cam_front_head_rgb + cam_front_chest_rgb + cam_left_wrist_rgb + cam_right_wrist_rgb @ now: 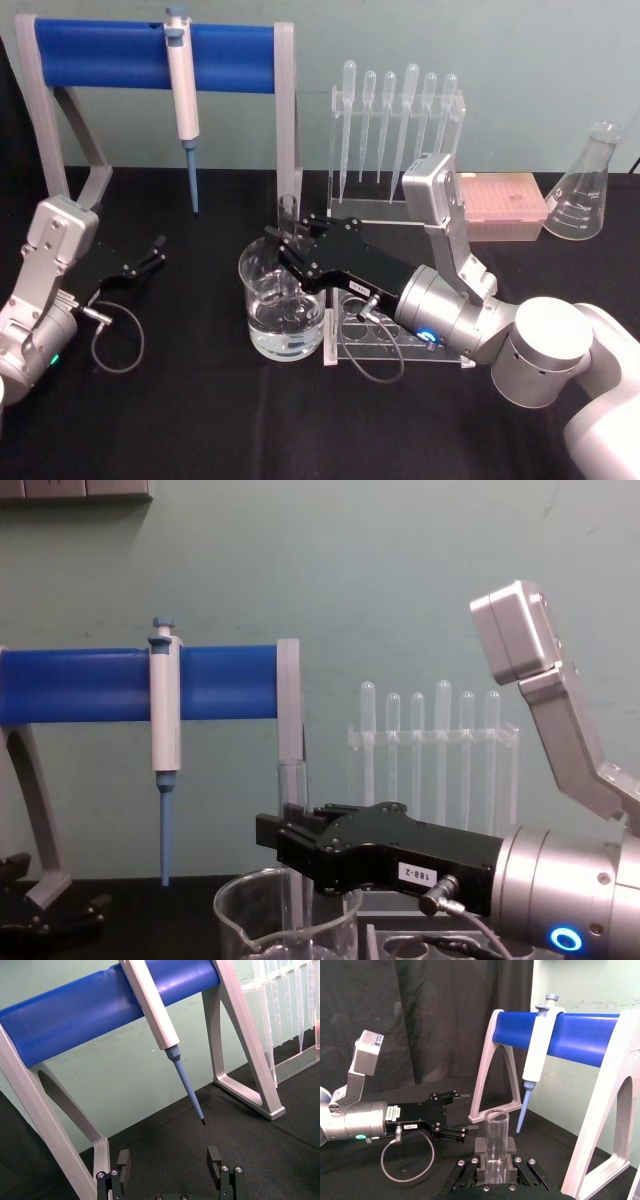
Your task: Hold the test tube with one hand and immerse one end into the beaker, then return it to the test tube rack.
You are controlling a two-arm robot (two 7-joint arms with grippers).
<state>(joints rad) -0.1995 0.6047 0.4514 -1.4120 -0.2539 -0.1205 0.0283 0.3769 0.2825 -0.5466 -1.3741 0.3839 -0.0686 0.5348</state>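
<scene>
While the right gripper [285,243] pinches it, the test tube [288,215] stands upright over the beaker [282,310].

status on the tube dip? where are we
Done: the right gripper has the test tube clamped upright, out of the rack, above the beaker. In hand: the dip; whether the tip is in the water can't be told. Left: returning the tube. The left gripper sits open, idle.

**Count of what's on your worktop**

You have one test tube [288,207], one beaker [281,305], one conical flask [587,185], and one blue-tipped pipettor [183,95] on one blue-barred stand [100,55]. Six plastic pipettes [349,120] hang in one clear rack [456,115]. Two claws: left claw [155,250], right claw [285,245].
</scene>
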